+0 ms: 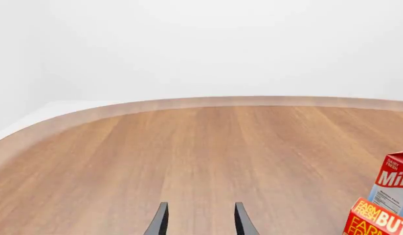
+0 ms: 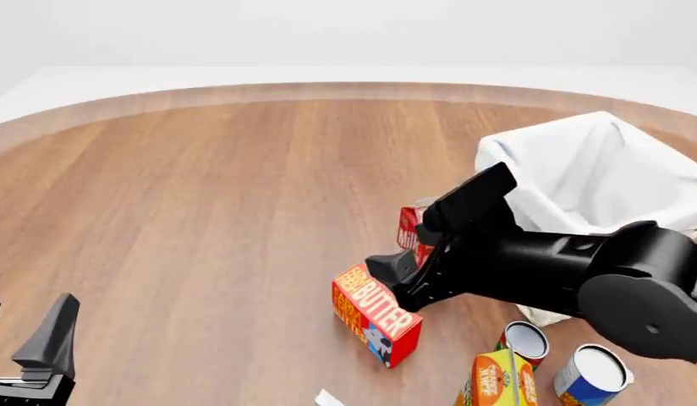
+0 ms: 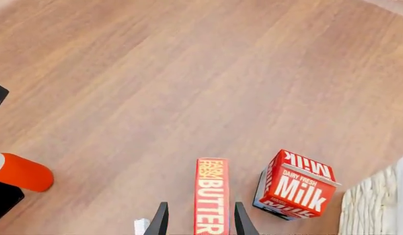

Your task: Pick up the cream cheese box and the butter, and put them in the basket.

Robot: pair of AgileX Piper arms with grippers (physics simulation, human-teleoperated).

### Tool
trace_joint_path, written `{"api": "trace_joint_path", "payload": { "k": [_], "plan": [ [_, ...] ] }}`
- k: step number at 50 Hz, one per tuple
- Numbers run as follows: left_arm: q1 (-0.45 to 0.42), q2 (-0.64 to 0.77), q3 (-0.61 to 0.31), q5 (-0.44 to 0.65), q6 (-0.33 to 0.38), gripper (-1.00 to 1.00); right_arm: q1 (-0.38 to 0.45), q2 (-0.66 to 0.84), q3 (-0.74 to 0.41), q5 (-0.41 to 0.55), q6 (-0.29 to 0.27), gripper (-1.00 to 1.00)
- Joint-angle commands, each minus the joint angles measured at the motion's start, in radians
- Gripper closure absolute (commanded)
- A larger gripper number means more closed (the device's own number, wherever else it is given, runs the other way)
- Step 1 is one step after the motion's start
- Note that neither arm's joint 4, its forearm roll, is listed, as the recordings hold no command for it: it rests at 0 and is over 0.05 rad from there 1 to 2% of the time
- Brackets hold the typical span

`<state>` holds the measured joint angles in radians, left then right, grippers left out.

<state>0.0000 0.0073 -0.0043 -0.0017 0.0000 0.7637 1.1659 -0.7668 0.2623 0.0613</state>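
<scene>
The butter (image 2: 377,313), a red-and-orange carton, lies on the wooden table in front of the basket (image 2: 597,165). My right gripper (image 3: 200,220) hangs open just above it, one finger on each side of the butter (image 3: 212,196), with a gap still showing on one side. A small whitish corner of the cream cheese box (image 2: 329,397) peeks in at the front edge, also visible as the corner (image 3: 141,226) beside one finger. My left gripper (image 1: 201,220) is open and holds nothing, low at the front left (image 2: 44,347). The butter (image 1: 377,220) shows at that view's edge.
A red-and-white milk carton (image 2: 413,224) stands just behind the butter, partly hidden by the right arm (image 2: 551,271). Two cans (image 2: 594,372) and an orange juice carton (image 2: 501,381) stand at the front right. The table's curved far edge (image 2: 326,89) runs along the back.
</scene>
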Motion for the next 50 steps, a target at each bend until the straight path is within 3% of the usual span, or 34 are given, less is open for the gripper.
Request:
{"api": "trace_joint_path", "payload": {
  "k": [1, 13, 20, 50],
  "plan": [
    [0.000, 0.000, 0.000, 0.000, 0.000, -1.00, 0.002, 0.027, 0.026, -0.033, 0.010, -1.00],
    [0.000, 0.000, 0.000, 0.000, 0.000, -1.00, 0.013, 0.074, 0.038, -0.060, 0.019, -1.00],
    [0.000, 0.000, 0.000, 0.000, 0.000, -1.00, -0.004, 0.145, 0.048, -0.083, -0.004, -1.00],
    [0.000, 0.000, 0.000, 0.000, 0.000, -1.00, -0.016, 0.150, 0.083, -0.096, 0.000, -1.00]
  ]
}}
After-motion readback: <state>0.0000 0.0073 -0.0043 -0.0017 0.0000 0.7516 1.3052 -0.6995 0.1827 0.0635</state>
